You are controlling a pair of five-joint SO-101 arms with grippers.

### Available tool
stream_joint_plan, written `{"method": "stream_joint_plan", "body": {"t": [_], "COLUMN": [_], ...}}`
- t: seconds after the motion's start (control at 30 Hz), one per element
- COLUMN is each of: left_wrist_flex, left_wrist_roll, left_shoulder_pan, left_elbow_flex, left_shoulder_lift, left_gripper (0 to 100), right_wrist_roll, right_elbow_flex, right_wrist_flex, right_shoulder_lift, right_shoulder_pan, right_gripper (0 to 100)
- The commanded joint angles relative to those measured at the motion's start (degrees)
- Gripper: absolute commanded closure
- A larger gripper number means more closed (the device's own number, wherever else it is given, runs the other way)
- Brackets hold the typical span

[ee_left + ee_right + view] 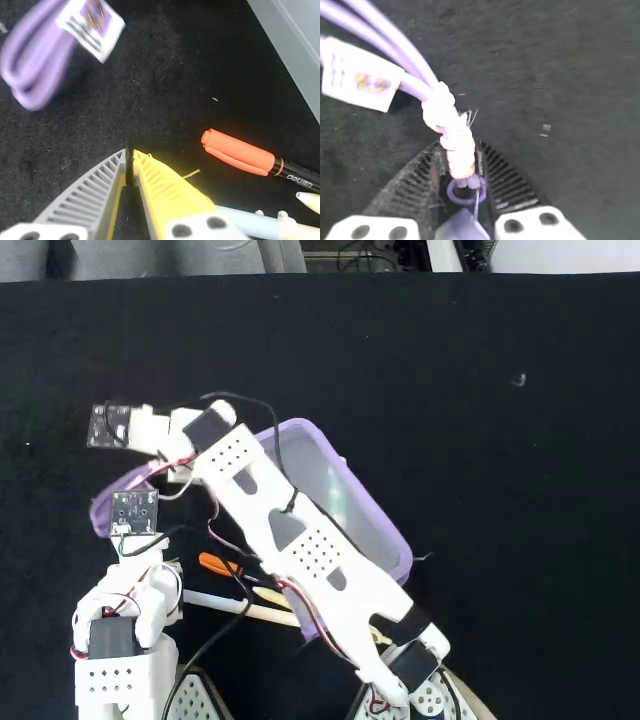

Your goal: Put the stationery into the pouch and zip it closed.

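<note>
The pouch (340,490) lies mid-table, partly beneath the right arm. The right gripper (457,145) pinches the pouch's knotted purple strap (447,115) by the zip pull, probably to work the zipper. The left gripper (129,152), pressed together and empty, hovers just left of the orange pen (237,152), which lies outside the pouch.

Left gripper (130,154): grey and yellow fingers pressed together at the tips, nothing between them, over the black mat (165,85). Purple strap (34,62) loops in beyond the tips, blurred, with a white tag (91,24) on it. Orange-capped pen (239,152) lies on the mat beside the yellow finger, not touching it, black barrel running out of frame. White pointed tip (308,200) just beside that barrel.
</note>
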Motion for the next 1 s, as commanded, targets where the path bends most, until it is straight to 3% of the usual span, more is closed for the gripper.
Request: {"method": "stream_joint_plan", "body": {"t": [0.0,0.7,0.97], "left_wrist_flex": [0.3,0.3,0.3], "left_wrist_roll": [-0.4,-0.4,-0.4], "left_shoulder_pan": [0.0,0.0,0.0], "left_elbow_flex": [1.4,1.4,1.4], "left_shoulder_lift": [-0.3,-0.3,-0.3], "left_gripper": [97,97,97], "right_wrist_roll": [0.3,-0.1,-9.9], "right_elbow_flex": [-2.7,-2.7,-2.6], "right_wrist_flex": [-1.0,1.2,6.1], "right_shoulder_lift": [-8.6,-34.3,-40.8], "right_shoulder_pan": [2.9,9.4,11.4], "right_gripper": [98.8,98.8,98.8]}}
